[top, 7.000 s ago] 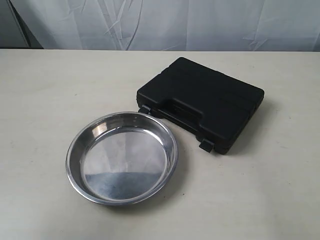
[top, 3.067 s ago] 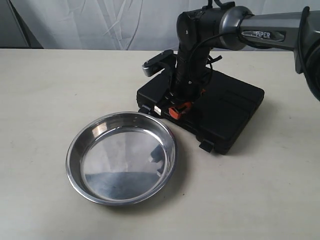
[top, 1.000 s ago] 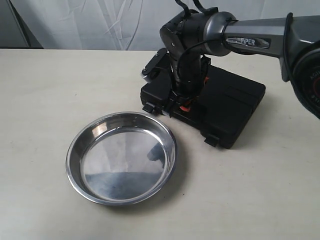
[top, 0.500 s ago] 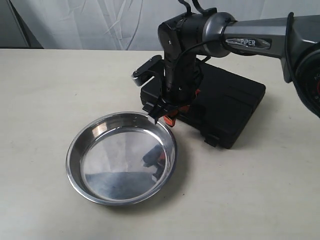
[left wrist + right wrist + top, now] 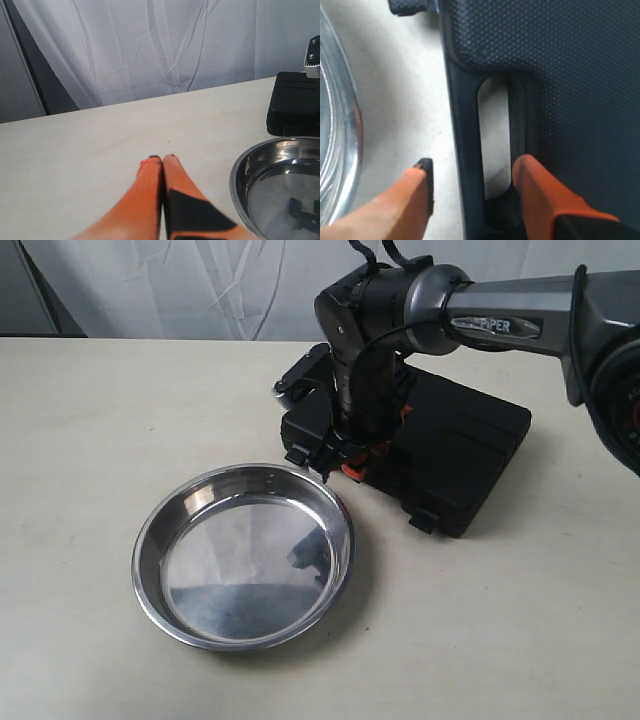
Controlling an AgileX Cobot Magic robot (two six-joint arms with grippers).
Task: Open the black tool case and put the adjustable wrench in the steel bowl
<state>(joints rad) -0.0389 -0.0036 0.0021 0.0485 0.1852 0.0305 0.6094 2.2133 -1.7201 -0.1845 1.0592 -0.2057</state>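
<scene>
Steel bowl (image 5: 243, 555) sat nearest on the pale table (image 5: 80, 440), its rim just beside the black tool case (image 5: 460, 460), which lay shut behind it to the right. Right gripper (image 5: 340, 462) stood over the case's front edge, fingers (image 5: 540, 195) spread to either side of the moulded handle (image 5: 466, 150), one over the table, one against the case. Left gripper (image 5: 161, 162), tips pressed together, hovered above the table near the bowl. White curtain (image 5: 200, 290) hung behind.
</scene>
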